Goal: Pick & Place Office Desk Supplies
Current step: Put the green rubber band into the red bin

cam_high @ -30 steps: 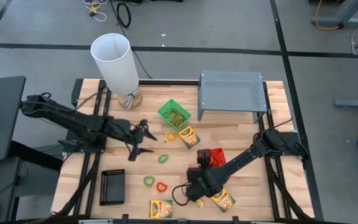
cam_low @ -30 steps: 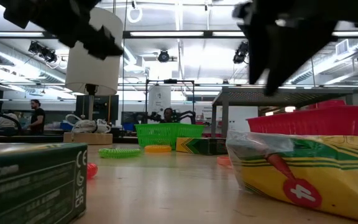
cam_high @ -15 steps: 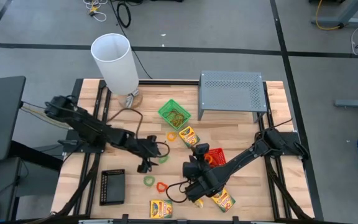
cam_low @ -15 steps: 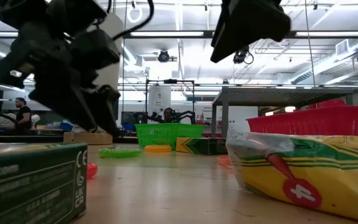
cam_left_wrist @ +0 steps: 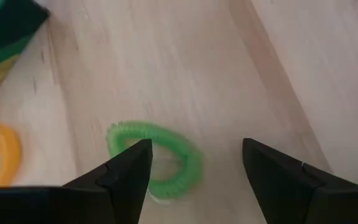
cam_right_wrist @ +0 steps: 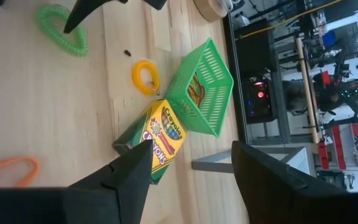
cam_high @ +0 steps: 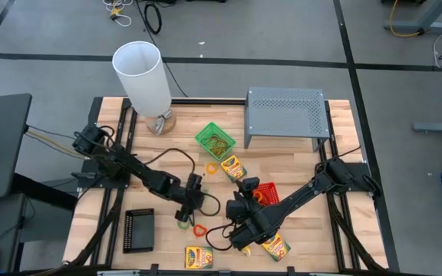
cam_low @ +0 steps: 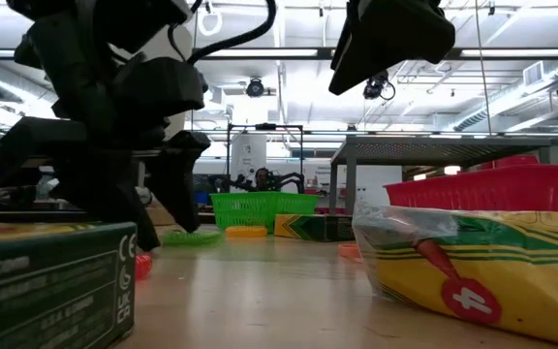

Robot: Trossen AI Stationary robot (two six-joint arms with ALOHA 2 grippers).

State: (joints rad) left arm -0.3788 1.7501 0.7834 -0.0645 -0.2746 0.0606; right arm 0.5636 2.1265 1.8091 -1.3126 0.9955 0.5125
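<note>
nearest the front edge of the wooden table (cam_high: 298, 165): a crayon box (cam_high: 199, 257) lying flat, a second crayon box (cam_high: 275, 247) to its right just beside the right gripper (cam_high: 235, 238), and a black tray (cam_high: 138, 230) off to the left. right gripper hanging above the boards with fingers (cam_right_wrist: 126, 177) spread wide and nothing between them, close by the red tray (cam_high: 265, 192) that sits under its arm. just left of it, a red loop band (cam_high: 199, 229) on the wood, and touching distance from that, a green loop band (cam_left_wrist: 157, 160) lying flat off to the side of the left gripper (cam_high: 184, 218). left gripper lowered close to the table over another green band farther back, fingers (cam_left_wrist: 126, 177) apart and empty, one fingertip overlapping the band's edge in the wrist view; contact cannot be told. a little farther back, an orange loop band (cam_right_wrist: 146, 77) beside a third crayon box (cam_right_wrist: 154, 137), which rests against the green tray (cam_right_wrist: 202, 87); thin tan bands inside that tray. farthest back, the tall white cylinder (cam_high: 143, 75) on the left and the grey perforated riser (cam_high: 285, 112) on the right, well apart.
</note>
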